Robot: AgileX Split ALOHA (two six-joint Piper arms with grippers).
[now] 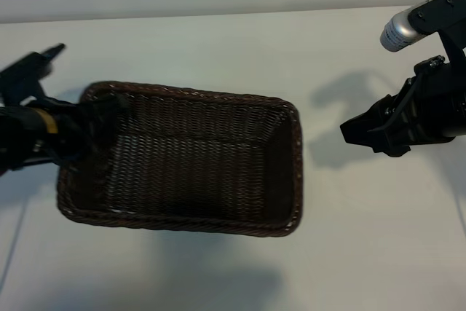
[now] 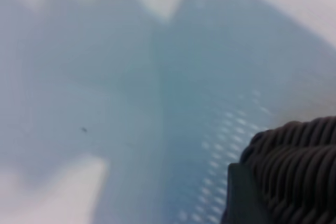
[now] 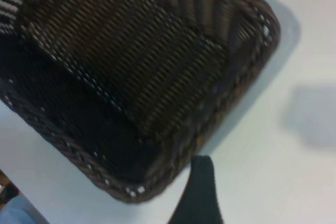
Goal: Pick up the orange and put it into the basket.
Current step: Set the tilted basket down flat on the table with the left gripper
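Dark-brown woven wicker basket (image 1: 280, 172) sat mid-table. Left gripper (image 1: 109, 107) gripped its left rim, fingers clamped; right gripper (image 1: 357, 132) hovered to its right, fingers apart.

Exterior view: steeply down from above, whole basket (image 1: 182, 158) on bench (image 1: 218, 41). Left wrist view: very close, blurred, only a basket corner (image 2: 294, 166). Right wrist view: near, angled into basket (image 3: 136, 77). Basket shared by all three.

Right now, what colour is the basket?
Dark brown woven wicker; the basket shows best in the exterior view.
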